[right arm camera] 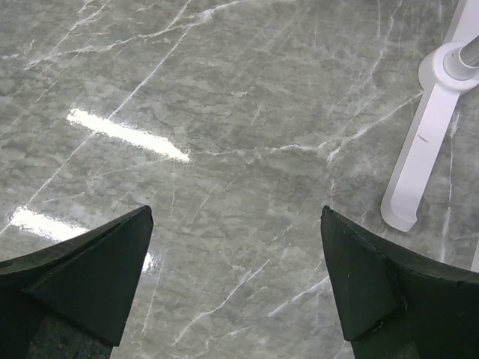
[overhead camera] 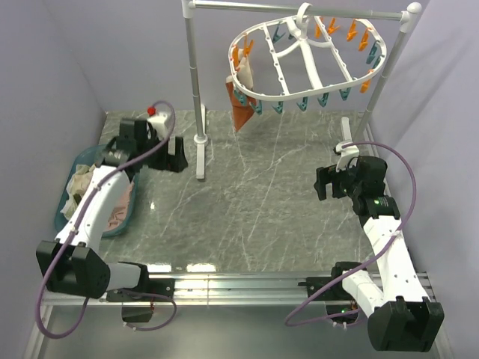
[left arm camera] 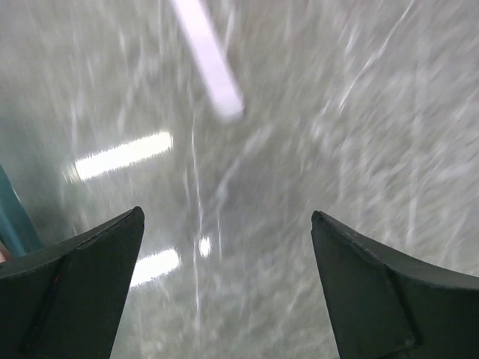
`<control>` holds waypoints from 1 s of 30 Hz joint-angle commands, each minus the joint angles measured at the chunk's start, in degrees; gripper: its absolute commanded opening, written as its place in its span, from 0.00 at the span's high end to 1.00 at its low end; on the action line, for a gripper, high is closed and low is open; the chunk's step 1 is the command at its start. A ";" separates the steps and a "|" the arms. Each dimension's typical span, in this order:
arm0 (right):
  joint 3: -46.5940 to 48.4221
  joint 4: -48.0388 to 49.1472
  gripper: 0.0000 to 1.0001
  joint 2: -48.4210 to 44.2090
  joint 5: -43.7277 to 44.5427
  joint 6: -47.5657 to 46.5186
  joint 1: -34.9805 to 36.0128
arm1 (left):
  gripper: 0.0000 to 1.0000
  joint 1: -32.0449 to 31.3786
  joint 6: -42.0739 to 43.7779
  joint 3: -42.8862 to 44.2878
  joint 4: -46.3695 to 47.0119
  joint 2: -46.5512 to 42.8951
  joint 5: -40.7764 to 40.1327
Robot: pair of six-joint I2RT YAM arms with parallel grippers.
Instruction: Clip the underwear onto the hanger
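The left gripper (left arm camera: pixel 224 217) is held spread and empty over the marble table (overhead camera: pixel 247 202), just right of the teal basket (overhead camera: pixel 112 232), in which the underwear (overhead camera: pixel 120 206) is seen lying. The right gripper (right arm camera: pixel 236 213) is likewise spread, near the stand's foot (right arm camera: pixel 419 149). The hanger (overhead camera: pixel 308 61) is hung from the far rail (overhead camera: pixel 299 9).

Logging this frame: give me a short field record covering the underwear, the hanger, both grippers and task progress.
underwear: lying in the teal basket at far left, partly hidden by the left arm
hanger: hooked on the white rail, pegs around its rim
clipped item: rust-orange garment on the hanger's left side
left gripper: open, empty, over the table beside the basket; its wrist view is blurred
right gripper: open, empty, over bare table at right
progress: underwear not yet picked up
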 commanded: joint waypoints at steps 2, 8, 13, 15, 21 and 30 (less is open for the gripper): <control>-0.68 1.17 0.00 -0.77 0.24 0.94 0.35 | 0.01 3.88 1.10 13.83 -3.69 4.08 9.36; -0.59 1.26 0.00 -0.42 0.42 0.77 0.44 | 0.01 14.43 3.80 21.58 -8.70 8.48 17.90; -0.32 1.43 0.00 0.28 0.51 0.50 0.44 | 0.01 24.63 11.36 21.85 -14.32 8.40 21.68; -0.50 1.69 0.00 0.54 0.16 0.59 0.52 | 0.01 27.69 16.79 21.85 -16.43 8.04 22.21; -0.06 2.13 0.00 2.21 -0.37 1.29 0.88 | 0.02 36.14 30.88 18.43 -24.79 8.56 23.71; -0.06 2.22 0.00 2.31 0.33 0.24 1.23 | 0.06 38.70 38.54 7.89 -22.08 11.90 18.17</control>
